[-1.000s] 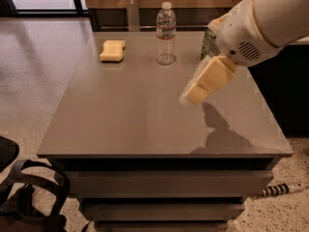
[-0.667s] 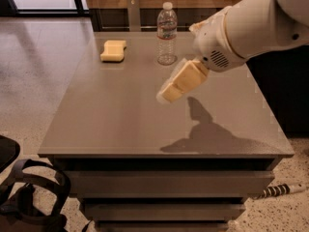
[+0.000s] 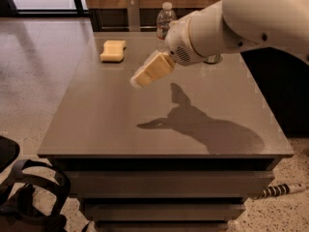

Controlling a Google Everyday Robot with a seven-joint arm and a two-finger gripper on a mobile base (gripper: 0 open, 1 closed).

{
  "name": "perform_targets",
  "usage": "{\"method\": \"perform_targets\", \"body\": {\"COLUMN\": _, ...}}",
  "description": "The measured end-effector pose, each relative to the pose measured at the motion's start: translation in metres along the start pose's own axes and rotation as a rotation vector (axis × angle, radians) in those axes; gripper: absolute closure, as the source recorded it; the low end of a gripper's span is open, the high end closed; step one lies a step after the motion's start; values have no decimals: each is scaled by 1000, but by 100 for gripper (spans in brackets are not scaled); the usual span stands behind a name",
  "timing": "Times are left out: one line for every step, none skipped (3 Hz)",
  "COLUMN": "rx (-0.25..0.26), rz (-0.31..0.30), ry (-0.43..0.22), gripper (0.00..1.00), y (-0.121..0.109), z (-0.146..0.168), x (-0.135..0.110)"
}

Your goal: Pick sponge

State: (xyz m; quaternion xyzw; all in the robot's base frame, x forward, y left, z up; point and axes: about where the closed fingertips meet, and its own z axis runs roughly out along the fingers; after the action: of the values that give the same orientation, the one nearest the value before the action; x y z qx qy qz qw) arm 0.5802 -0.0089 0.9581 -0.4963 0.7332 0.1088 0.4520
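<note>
Currently: sponge (image 3: 113, 50) lies flat on the table (image 3: 96, 129), upper left of the frame, near the far-left corner. Nothing touches it; bare tabletop all round.

Gripper (image 3: 142, 77) hangs in the air over the table's far middle, upper centre of the frame, to the right of the sponge and well apart from it. Nothing visibly carried. It is tilted down and to the left, tip aimed toward the sponge side. This reads as the reach step, with the approach not yet finished. Open or closed: fully open.

Arm (image 3: 231, 23) enters from the upper right, bulky and white, crossing over the back right of the table. Its shadow (image 3: 203, 124) falls on the near centre.

Water bottle (image 3: 165, 18) stands upright at the back edge, just behind the wrist and partly hidden. It is one thing a wide swing could knock.

Room: open grey top between tip and sponge, no obstacle on that line. Sponge sits close to the left and far edges, so a sideways nudge might slide it off; a descent from above looks safer. Soft pad, likely to squash under the grip.
</note>
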Motion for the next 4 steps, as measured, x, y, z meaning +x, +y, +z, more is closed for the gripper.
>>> {"method": "perform_targets", "body": {"rx": 9, "rz": 77, "ry": 10, "gripper": 0, "y": -4, "z": 38, "x": -25}}
{"method": "perform_targets", "body": {"rx": 10, "rz": 75, "ry": 10, "gripper": 0, "y": -4, "z": 37, "x": -25}}
{"method": "perform_targets", "body": {"rx": 24, "rz": 68, "ry": 5, "gripper": 0, "y": -14, "z": 50, "x": -31}}
{"method": "perform_targets", "body": {"rx": 38, "rz": 54, "ry": 11, "gripper": 0, "y": -30, "z": 79, "x": -41}}
